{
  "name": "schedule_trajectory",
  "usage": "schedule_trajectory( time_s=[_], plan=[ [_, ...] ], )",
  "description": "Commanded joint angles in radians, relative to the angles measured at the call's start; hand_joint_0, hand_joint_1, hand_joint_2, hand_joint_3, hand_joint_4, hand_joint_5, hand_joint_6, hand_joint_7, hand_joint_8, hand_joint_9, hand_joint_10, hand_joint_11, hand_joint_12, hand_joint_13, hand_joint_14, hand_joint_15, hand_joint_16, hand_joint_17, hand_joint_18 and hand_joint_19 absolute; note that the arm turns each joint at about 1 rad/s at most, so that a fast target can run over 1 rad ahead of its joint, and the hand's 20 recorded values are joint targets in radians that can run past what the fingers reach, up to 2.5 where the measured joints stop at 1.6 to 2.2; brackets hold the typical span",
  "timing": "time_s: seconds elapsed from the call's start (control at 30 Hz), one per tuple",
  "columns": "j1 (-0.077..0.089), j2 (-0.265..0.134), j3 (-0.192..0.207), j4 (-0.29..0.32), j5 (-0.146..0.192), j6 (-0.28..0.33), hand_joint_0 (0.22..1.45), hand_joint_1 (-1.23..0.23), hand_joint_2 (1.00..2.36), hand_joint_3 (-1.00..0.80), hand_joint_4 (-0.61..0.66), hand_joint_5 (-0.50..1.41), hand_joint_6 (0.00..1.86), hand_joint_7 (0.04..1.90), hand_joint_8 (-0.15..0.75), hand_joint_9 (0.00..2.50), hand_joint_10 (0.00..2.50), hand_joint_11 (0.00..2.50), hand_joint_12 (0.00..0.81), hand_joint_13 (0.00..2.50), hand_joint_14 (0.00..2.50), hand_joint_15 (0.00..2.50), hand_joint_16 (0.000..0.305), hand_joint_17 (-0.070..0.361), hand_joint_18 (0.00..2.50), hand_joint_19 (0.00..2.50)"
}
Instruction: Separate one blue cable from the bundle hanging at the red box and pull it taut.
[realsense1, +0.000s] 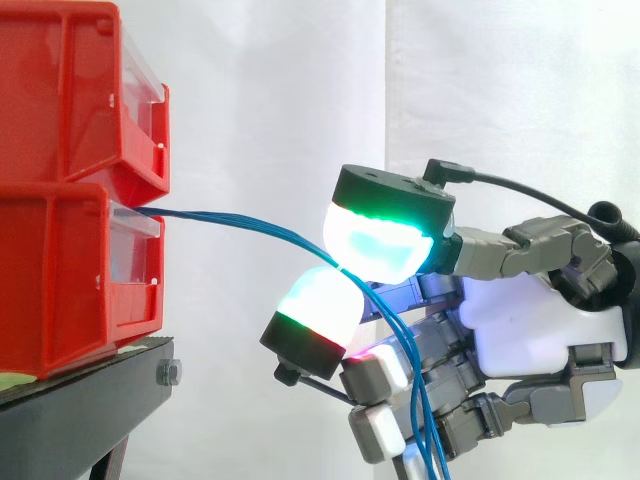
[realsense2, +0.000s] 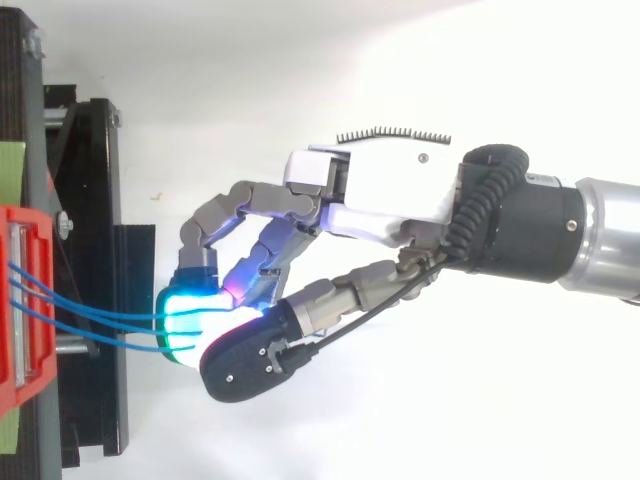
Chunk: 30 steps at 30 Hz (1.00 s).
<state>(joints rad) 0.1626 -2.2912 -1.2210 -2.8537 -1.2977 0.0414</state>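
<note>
1. Nearest to us in the side view is the robot hand, with two glowing fingertips pressed together on the blue cables.
2. At the far left we see two red bins stacked, the upper bin sitting on the lower bin. Both rest on the black stand, in front of the white curtain.
3. From the front of the lower bin the blue cables come out as several thin strands. They run rightward in a shallow arc, dipping a little and drawing together as they near the robot hand.
4. At the pinch, a dark-capped pad glowing green and cyan bears down from above. A second pad, white with a green and red rim, meets it from below and to the left. The strands are caught between the two, but we cannot tell whether every strand is in the grip.
5. Right of the pinch, the cables drop steeply across the lower, bent fingers and leave the bottom edge of the side view.
6. In the top view the robot hand reaches leftward, and its glowing pads lie just beside the stand's edge. One folded finger shows a magenta glow.
7. Farthest right, the arm enters level from the right edge, with the white palm held well apart from the bins.
</note>
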Motion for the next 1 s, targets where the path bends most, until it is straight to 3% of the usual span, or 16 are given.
schedule_trajectory(
  time_s=[0.0,0.13,0.2,0.4,0.57,0.77,0.97],
  plan=[
    [0.0,-0.001,0.0,0.001,0.0,0.0,0.66,-0.78,1.0,-0.5,0.1,-0.22,0.87,1.01,0.285,0.88,0.02,1.0,0.354,0.83,0.02,0.8,0.041,0.091,0.79,0.65],
    [0.0,-0.001,0.0,0.001,0.0,-0.001,0.6,-0.67,1.0,-0.5,0.1,-0.22,0.87,0.99,0.291,0.87,0.02,1.0,0.349,0.81,0.02,0.78,0.042,0.094,0.78,0.67],
    [0.0,0.001,0.0,0.001,0.0,-0.001,0.56,-0.53,1.0,-0.5,0.11,-0.21,0.86,1.0,0.297,0.89,0.02,0.99,0.346,0.81,0.02,0.8,0.044,0.098,0.78,0.69],
    [0.0,0.001,0.0,0.005,0.0,-0.003,0.54,-0.45,1.0,-0.5,0.12,-0.21,0.86,1.02,0.309,0.9,0.02,1.0,0.365,0.83,0.02,0.81,0.047,0.105,0.76,0.71],
    [0.002,-0.001,0.0,0.005,0.002,-0.005,0.6,-0.52,1.0,-0.5,0.11,-0.21,0.85,1.03,0.304,0.91,0.02,1.01,0.353,0.83,0.03,0.81,0.045,0.101,0.76,0.72],
    [0.002,-0.001,0.0,0.002,0.005,-0.003,0.62,-0.68,1.02,-0.25,0.08,-0.21,0.87,1.06,0.305,0.92,0.02,1.0,0.348,0.84,0.03,0.82,0.045,0.1,0.78,0.72],
    [0.002,0.001,0.0,0.004,0.005,-0.003,0.65,-0.75,1.02,-0.19,0.02,-0.21,0.88,1.05,0.3,0.91,0.02,1.02,0.348,0.85,0.02,0.84,0.045,0.101,0.8,0.71]
  ],
)
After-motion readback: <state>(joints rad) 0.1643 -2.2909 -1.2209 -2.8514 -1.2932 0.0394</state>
